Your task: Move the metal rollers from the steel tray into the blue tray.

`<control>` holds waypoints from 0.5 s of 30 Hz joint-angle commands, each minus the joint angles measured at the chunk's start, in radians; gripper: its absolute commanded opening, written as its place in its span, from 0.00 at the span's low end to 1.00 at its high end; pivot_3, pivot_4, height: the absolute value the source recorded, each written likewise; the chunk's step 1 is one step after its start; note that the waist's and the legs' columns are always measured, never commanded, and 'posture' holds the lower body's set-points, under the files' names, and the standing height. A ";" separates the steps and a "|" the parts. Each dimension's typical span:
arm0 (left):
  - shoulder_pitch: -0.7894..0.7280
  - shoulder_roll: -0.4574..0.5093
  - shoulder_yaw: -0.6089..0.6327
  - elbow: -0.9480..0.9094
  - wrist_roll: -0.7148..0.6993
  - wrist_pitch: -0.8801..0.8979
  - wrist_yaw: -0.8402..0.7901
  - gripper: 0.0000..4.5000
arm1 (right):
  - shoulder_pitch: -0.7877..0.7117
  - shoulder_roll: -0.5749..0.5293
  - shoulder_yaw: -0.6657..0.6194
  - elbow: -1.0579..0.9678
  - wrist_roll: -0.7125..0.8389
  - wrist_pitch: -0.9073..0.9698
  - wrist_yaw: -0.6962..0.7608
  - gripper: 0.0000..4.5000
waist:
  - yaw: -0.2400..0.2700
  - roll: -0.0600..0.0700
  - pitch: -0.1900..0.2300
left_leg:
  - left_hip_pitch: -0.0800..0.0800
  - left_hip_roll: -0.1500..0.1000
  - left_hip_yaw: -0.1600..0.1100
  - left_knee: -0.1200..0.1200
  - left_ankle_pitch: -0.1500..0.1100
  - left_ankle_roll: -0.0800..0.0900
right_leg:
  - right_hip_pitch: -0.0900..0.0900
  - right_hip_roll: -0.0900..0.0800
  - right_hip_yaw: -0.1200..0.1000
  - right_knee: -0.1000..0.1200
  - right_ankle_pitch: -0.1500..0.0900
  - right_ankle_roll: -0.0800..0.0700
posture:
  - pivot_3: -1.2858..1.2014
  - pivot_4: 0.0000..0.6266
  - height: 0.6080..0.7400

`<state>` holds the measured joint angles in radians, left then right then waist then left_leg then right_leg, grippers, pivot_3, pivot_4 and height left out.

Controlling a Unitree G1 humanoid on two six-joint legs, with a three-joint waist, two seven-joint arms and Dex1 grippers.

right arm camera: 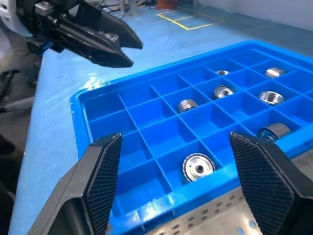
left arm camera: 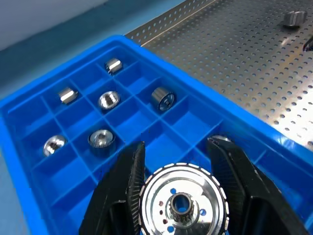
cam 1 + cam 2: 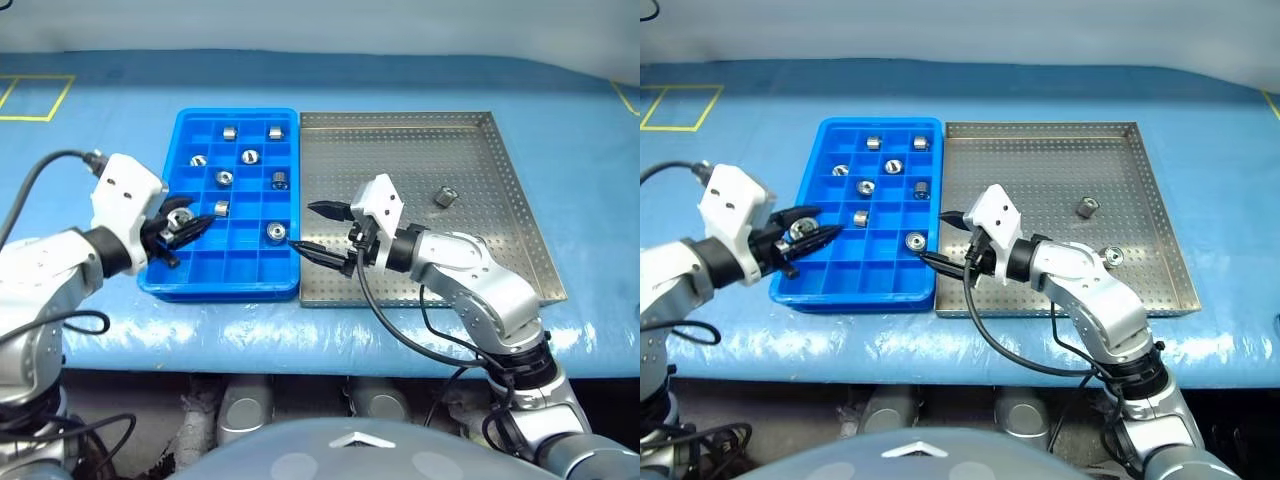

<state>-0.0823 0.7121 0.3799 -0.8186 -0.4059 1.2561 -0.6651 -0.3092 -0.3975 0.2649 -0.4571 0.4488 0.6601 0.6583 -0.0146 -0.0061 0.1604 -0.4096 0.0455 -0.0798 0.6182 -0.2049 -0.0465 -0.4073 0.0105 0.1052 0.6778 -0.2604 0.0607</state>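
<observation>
Left wrist view: your left gripper (image 2: 182,196) clamps a metal roller (image 2: 182,203) between its black fingers, above the blue tray's (image 3: 160,282) near-left compartments. Your right gripper (image 3: 318,232) stands wide apart and empty at the seam between the blue tray and the steel tray (image 3: 520,190). Eight rollers already sit in compartments; two rollers (image 3: 1087,207) remain on the steel tray's right side. Risks, as judged: releasing over a divider wall lets the roller tip or bounce into a neighbouring cell, and the two grippers, now near each other, may collide if you swing either across.
</observation>
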 commanded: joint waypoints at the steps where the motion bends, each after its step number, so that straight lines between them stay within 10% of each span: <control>1: 0.086 -0.005 0.050 -0.061 0.004 0.021 0.049 0.39 | -0.019 0.005 0.004 -0.005 -0.001 -0.030 0.025 0.82 | 0.015 0.000 0.000 | 0.000 0.000 0.000 0.000 0.000 0.000 | 0.000 0.000 0.000 0.000 0.000 -0.001 | 0.60 0.24 1.00; 15: 0.160 -0.055 -0.019 0.087 0.014 -0.056 0.170 0.39 | 0.011 -0.019 -0.028 -0.046 0.006 -0.004 0.004 0.82 | 0.044 0.000 0.000 | 0.001 0.000 0.000 -0.002 0.000 0.000 | 0.000 -0.001 -0.001 0.000 -0.002 -0.005 | 0.59 0.24 1.00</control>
<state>0.0964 0.6593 0.3602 -0.7340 -0.3951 1.2303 -0.5048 -0.2980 -0.4180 0.2635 -0.4561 0.4422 0.6607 0.6705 0.0291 -0.0063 0.1600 -0.4084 0.0455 -0.0794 0.6160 -0.2049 -0.0467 -0.4072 0.0097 0.1045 0.6776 -0.2625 0.0565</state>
